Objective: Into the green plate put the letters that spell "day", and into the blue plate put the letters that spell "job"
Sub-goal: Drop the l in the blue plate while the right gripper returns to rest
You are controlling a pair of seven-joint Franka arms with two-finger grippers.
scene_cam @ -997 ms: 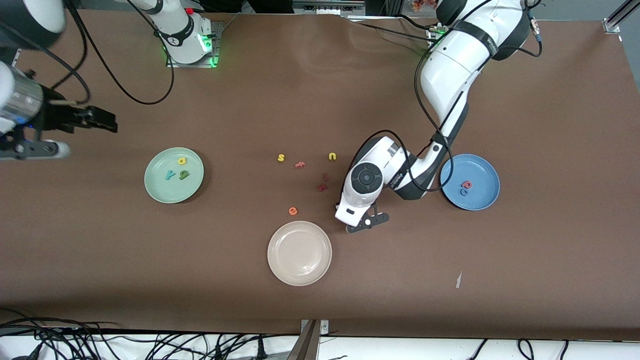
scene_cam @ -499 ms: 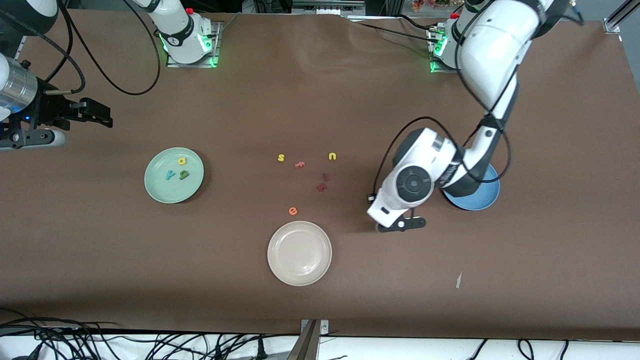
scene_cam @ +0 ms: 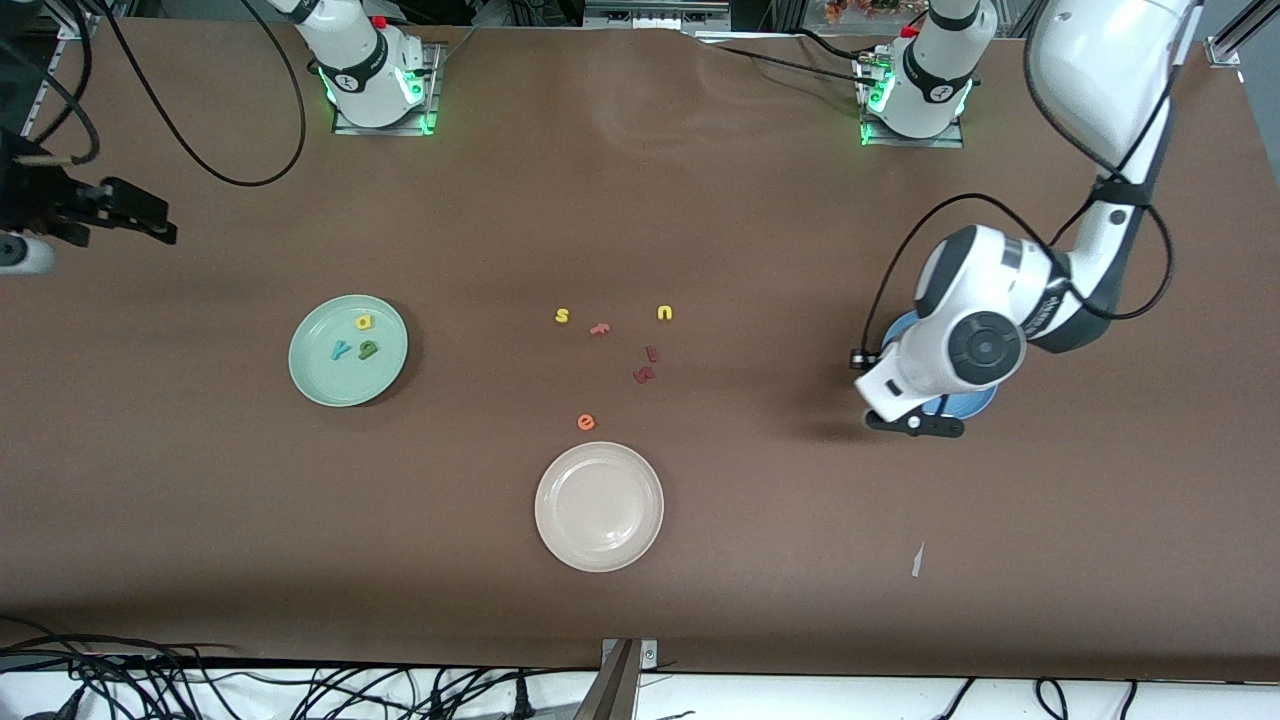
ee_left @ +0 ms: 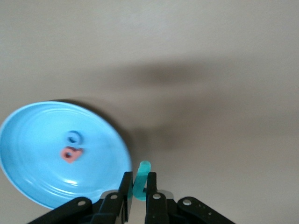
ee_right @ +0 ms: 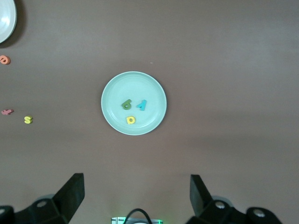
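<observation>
1. Brown table (scene_cam: 760, 560) fills your front view, with cables along the edge nearest the camera.
2. Left gripper (ee_left: 138, 193) pinches the teal "j" (ee_left: 140, 179), hanging just off the blue plate's (ee_left: 28, 182) rim.
3. Blue "o" (ee_left: 73, 137) and salmon-pink letter (ee_left: 71, 154) touch inside that plate.
4. Right gripper (ee_right: 135, 196) waits, fingers spread, high at its own end of the table.
5. Green plate (scene_cam: 310, 380) holds the yellow (scene_cam: 364, 322), olive-green (scene_cam: 369, 349) and teal "y" (scene_cam: 341, 350) letters.
6. Stray letters (scene_cam: 640, 372) and the cream plate (scene_cam: 560, 540) sit mid-table; bare brown surface lies between them and your blue plate.
</observation>
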